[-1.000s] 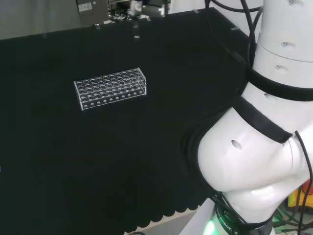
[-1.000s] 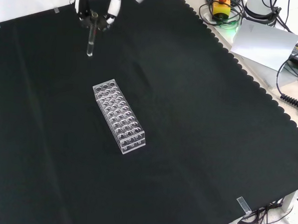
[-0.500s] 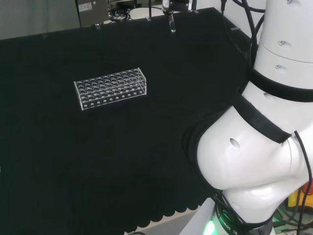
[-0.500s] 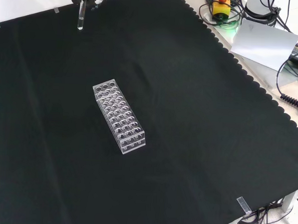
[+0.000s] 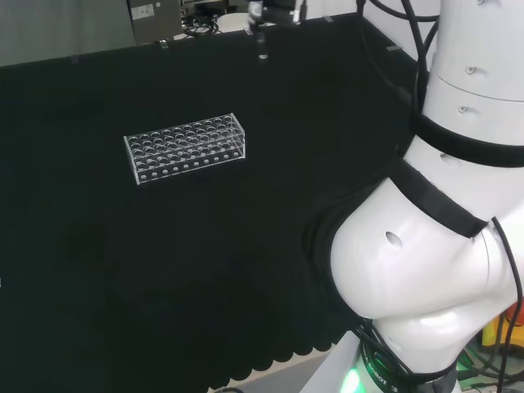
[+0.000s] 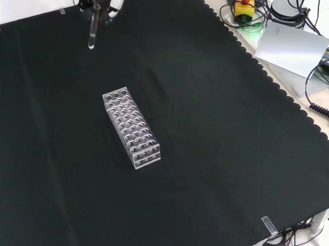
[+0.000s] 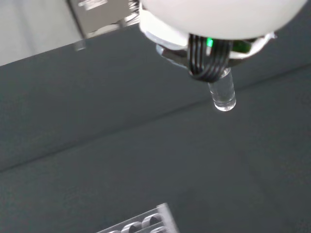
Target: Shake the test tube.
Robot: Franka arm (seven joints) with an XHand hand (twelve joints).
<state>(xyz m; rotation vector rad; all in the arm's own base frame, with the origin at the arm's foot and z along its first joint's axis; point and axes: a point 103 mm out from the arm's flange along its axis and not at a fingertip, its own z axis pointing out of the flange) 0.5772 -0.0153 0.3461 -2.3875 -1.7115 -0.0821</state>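
Observation:
A clear test tube hangs upright above the far end of the black cloth, well off its surface. My hand is shut on the tube's top, with black and white fingers on both sides of it at the upper edge of the front view. The head view shows the tube under the hand at the top, right of the rack. In the wrist view the tube's rounded bottom pokes out below the blurred white hand. A clear many-holed test tube rack stands mid-cloth with no tubes visible in it.
The arm's white links bulk large at the head view's right. Beyond the cloth's scalloped edge lie a white sheet and cables. A small clear clip sits at the cloth's near corner. The rack's corner shows in the wrist view.
The hand with the tube swung right in the head view half a second ago and has now come partway back left; in the front view the tube rose, then dropped a little.

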